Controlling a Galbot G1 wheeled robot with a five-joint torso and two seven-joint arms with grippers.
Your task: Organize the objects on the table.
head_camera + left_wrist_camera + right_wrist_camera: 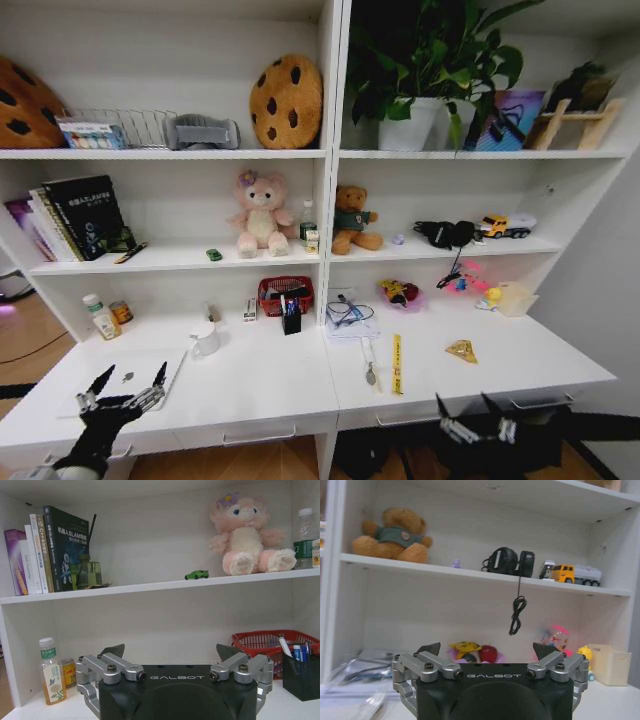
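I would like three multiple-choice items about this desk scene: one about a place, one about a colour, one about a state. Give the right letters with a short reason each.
1. Where is the green toy car?
A. on the shelf beside the pink plush bear
B. inside the red basket
C. on the laptop

2. What colour is the ruler on the table?
A. blue
B. yellow
C. red

3. What is the state of the left gripper?
A. shut on a pen
B. shut on the mug
C. open and holding nothing

Answers:
1 A: in the left wrist view the car stands on the shelf board, just beside the bear's feet.
2 B: the head view shows a yellow strip lying on the white table.
3 C: its fingers are spread apart over the laptop's front edge, with nothing between them.
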